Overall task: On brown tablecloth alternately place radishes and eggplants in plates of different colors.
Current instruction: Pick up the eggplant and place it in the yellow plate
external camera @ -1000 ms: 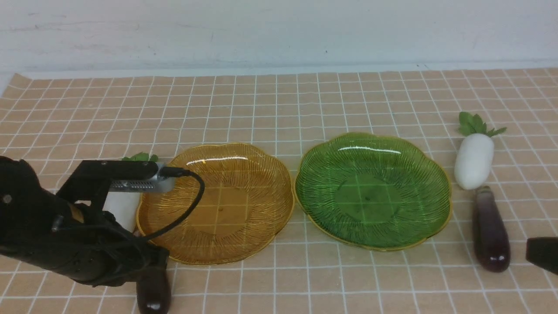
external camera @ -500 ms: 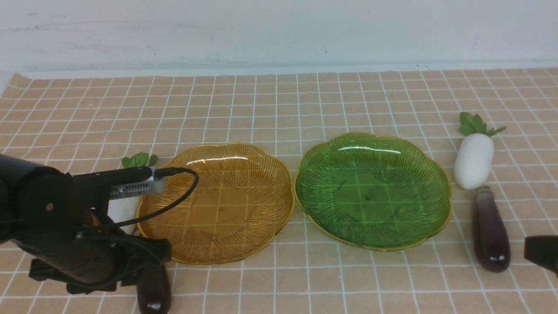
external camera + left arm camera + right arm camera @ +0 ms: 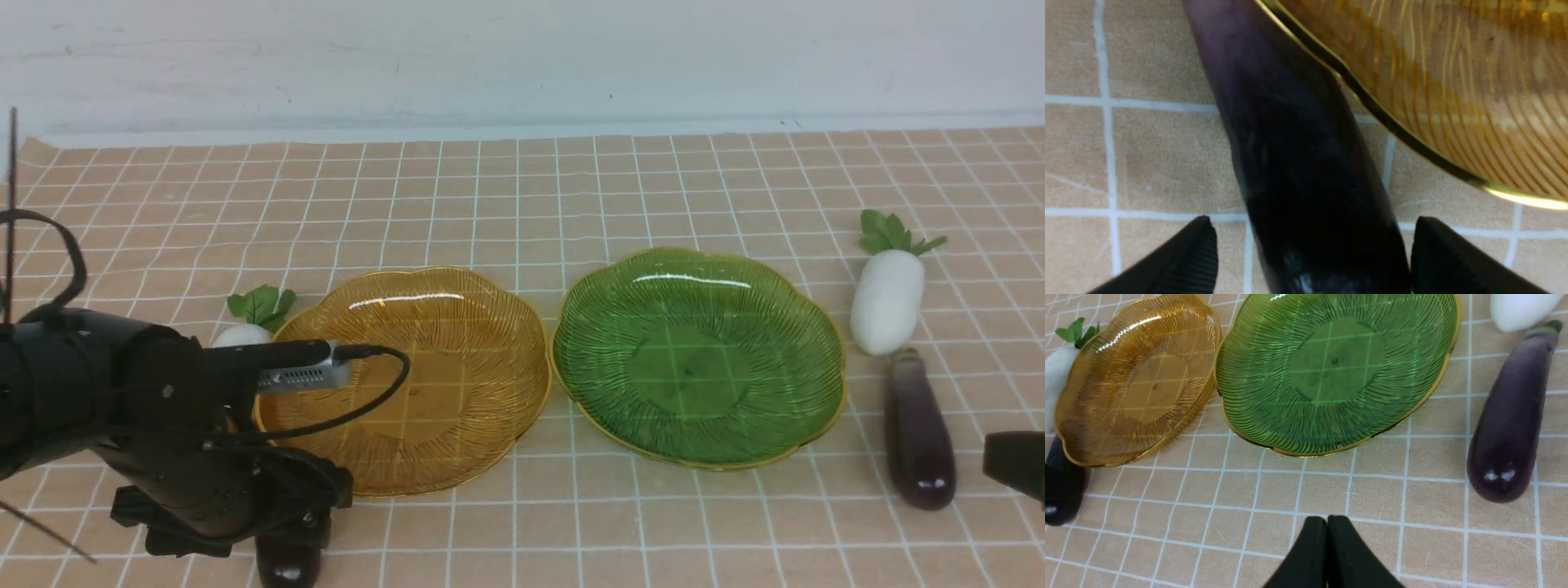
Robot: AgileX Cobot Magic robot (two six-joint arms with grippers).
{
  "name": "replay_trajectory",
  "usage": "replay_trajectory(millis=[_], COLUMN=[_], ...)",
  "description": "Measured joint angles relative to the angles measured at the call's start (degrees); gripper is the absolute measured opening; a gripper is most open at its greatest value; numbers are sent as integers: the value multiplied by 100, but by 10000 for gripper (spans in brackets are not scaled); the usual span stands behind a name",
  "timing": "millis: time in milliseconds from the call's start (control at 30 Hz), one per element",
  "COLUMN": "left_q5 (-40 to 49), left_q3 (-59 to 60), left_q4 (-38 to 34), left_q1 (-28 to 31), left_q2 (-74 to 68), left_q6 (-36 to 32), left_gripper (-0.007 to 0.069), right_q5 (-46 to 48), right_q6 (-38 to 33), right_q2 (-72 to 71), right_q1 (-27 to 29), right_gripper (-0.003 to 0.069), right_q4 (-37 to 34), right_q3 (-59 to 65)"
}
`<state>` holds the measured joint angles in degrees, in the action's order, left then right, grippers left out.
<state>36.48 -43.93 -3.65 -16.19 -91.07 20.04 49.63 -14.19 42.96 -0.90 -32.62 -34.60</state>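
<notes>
The tan-brown tablecloth with thin white grid lines (image 3: 522,204) is seen bare across the upper half of the front view, up to its far edge below the pale wall; a bare strip is also left along the bottom centre. The translucent ribbed amber plate with a gold rim (image 3: 457,384) and the matching green plate (image 3: 698,359) are set side by side at mid-frame, both empty, with only a narrow gap between their rims.

At the right edge a smooth white toy radish with green leaves (image 3: 888,300) is laid just beside the green plate; a glossy dark purple toy eggplant (image 3: 918,429) is laid directly below it. At the left, a second white radish (image 3: 242,333) is partly hidden behind the amber plate's rim and the black arm.

The left gripper (image 3: 1314,245) is spread wide, its fingers (image 3: 1200,253) set on either side of a second dark purple eggplant (image 3: 1298,163), which is lying on the cloth close against the amber rim at lower left; contact cannot be told. The right gripper (image 3: 1327,539) is pressed together, empty, above bare cloth at lower right.
</notes>
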Motion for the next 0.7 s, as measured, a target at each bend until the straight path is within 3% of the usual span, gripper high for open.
replay_trajectory(millis=[233, 433, 700], left_q5=[-114, 29, 471], left_q3=[-7, -37, -60], left_q4=[0, 62, 44], left_q1=[0, 0, 0], left_q2=[-299, -341, -280], left_q6=[-8, -7, 93], left_gripper=[497, 357, 319], right_q5=[-114, -126, -56], right_q6=[0, -6, -6], right_q2=[0, 0, 0], right_q1=[0, 0, 0], right_gripper=[-15, -15, -15], right_q4=[-17, -17, -17], right_q3=[0, 0, 0])
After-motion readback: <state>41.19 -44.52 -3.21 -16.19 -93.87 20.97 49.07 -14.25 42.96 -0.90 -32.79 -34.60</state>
